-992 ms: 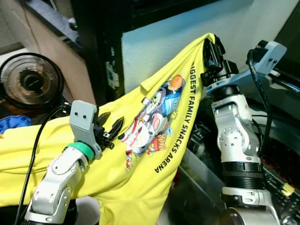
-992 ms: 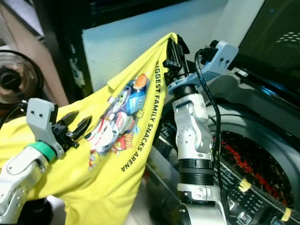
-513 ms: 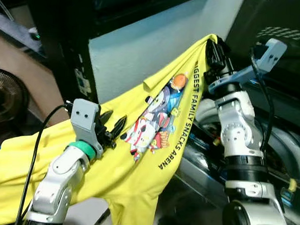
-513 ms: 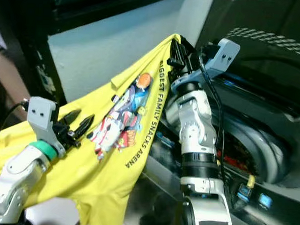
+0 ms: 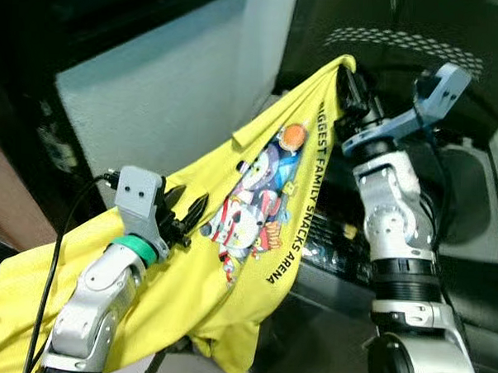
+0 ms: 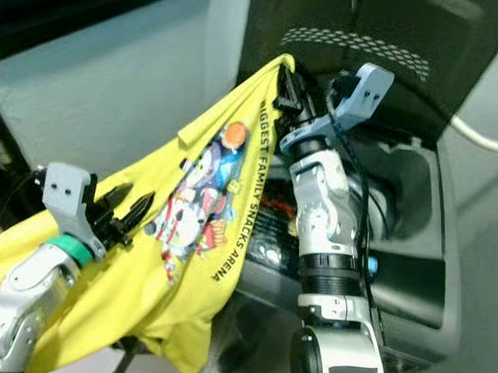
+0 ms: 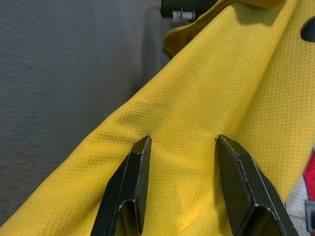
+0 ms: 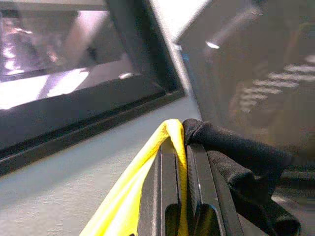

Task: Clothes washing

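— Left eye view first: what do we have?

— We see the yellow T-shirt (image 5: 255, 236) strung between our arms, its top edge pinched high in the right gripper (image 5: 349, 79), its bulk sagging down past the left gripper (image 5: 184, 213), whose black fingers stand spread just in front of the cloth, holding nothing. Behind it sits the washing machine (image 5: 447, 203), dark and open-lidded.

— Right eye view?

— The same scene; the printed panel hangs between the grippers, and the hem droops low over the floor.

— Left wrist view?

— We look along two parted fingers (image 7: 135, 182) at fine yellow mesh lying across them, loose and creased.

— Right wrist view?

— Our fingers are clamped together on a thin fold of yellow cloth beside a dark cloth (image 8: 231, 152).

— How will it handle?

— We judge it light, limp and a little slick; it will drape and snag. Best we take a bunched fold mid-body with the left gripper, not a single layer.
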Robot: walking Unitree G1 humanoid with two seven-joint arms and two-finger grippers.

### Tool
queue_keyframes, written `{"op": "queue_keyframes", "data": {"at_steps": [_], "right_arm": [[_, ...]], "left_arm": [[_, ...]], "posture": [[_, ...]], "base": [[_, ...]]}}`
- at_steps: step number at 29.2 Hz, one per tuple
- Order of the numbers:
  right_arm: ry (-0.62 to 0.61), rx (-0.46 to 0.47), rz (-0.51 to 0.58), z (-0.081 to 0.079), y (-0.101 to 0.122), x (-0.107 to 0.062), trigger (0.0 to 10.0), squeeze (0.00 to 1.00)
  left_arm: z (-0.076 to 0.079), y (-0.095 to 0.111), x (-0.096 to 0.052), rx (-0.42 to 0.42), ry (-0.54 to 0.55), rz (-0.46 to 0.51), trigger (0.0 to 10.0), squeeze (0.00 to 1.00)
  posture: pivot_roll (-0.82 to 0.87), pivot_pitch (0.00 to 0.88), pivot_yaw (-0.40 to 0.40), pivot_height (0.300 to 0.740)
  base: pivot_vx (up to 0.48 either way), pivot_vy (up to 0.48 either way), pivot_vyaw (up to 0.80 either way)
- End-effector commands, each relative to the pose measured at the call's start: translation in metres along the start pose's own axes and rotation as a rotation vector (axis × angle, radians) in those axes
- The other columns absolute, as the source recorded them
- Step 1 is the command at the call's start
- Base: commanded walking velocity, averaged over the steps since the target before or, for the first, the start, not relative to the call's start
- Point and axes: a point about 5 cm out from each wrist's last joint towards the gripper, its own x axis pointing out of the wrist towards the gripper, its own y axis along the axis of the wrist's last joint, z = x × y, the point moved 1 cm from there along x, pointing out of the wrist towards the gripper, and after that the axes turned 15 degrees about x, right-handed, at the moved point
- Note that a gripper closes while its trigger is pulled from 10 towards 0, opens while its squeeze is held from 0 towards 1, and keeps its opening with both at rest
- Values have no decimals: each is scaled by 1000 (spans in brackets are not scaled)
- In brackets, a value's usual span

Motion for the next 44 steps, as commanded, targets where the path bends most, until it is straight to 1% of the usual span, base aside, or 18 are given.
{"op": "queue_keyframes", "data": {"at_steps": [1, 21, 27, 31, 37, 38, 42, 43, 44], "right_arm": [[8, -24, 66, -2, 17, 4, 10000, 0], [21, -23, 65, -4, 18, 7, 10000, 0], [35, -24, 71, -8, 20, 11, 10000, 0], [59, -29, 65, -13, 20, 15, 10000, 0], [72, -29, 53, -16, 17, 15, 10000, 0], [97, -46, 24, -20, 12, 14, 10000, 0], [97, -46, 24, -20, 12, 14, 10000, 0], [126, -60, -3, -24, 7, 13, 10000, 0], [174, -80, -66, -32, -3, 15, 10000, 0]], "left_arm": [[5, -5, 0, -5, -13, -22, 10000, 0], [4, -4, 0, -9, -3, -20, 10000, 0], [4, -4, 1, -8, 0, -17, 10000, 0], [3, -4, 0, -9, 6, -16, 10000, 0], [3, -4, 0, -9, 8, -16, 10000, 0], [3, -4, 0, -10, 9, -16, 10000, 0], [3, -4, 0, -10, 9, -16, 10000, 0], [3, -4, 0, -11, 10, -16, 10000, 0], [3, -4, 0, -12, 20, -12, 10000, 0]], "posture": [[77, 0, 21, 740], [75, 0, 15, 740], [75, 0, 13, 740], [77, 0, 8, 740], [77, 0, 8, 740], [75, 0, 7, 740], [75, 0, 7, 740], [71, 0, 5, 740], [69, 0, 1, 740]], "base": [[0, 0, -800], [0, 0, -800], [0, 0, -800], [0, 0, -800], [0, 0, -800], [0, 0, 0], [0, 0, 0], [0, 0, 0], [0, 0, 0]]}}
